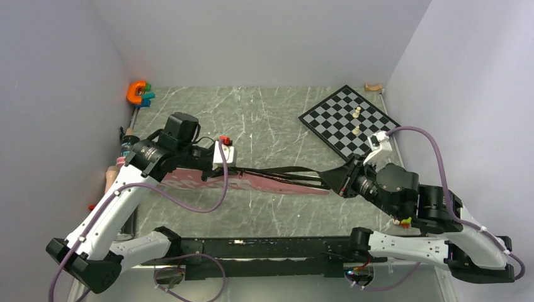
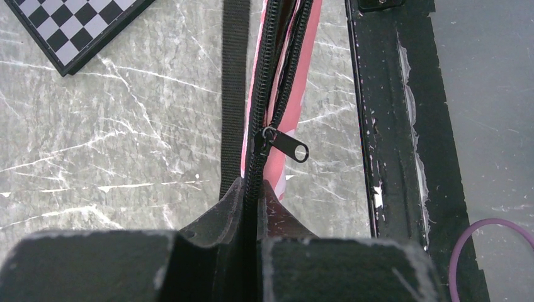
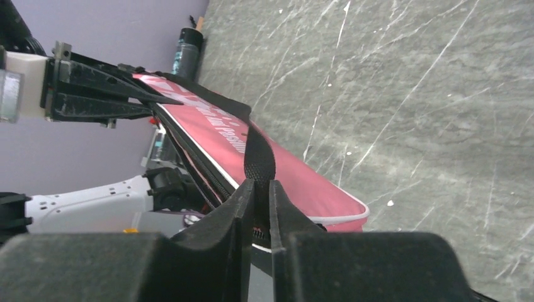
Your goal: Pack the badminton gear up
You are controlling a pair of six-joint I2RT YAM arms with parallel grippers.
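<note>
The pink bag hangs above the tabletop, stretched long between the two arms. The left end effector has its fingers squeezed together on the bag's zipper edge. Just past them sits the little black zipper pull. The teeth look joined on the near side of the pull and gape open beyond it. The right end effector pinches the far end of the bag, right where the black strap runs in between its fingers.

The job now looks like zipping the bag shut. What is inside cannot be seen.

To do it well, both ends should pull gently apart so the zipper line is straight and flat. A saggy bag makes the teeth jam. One end should hold firm while the other lets go and takes the small pull tab. The tab lies flat and is tiny, so the grab must be careful. Then slide it slowly along the teeth. Watch that the strap does not get caught.
</note>
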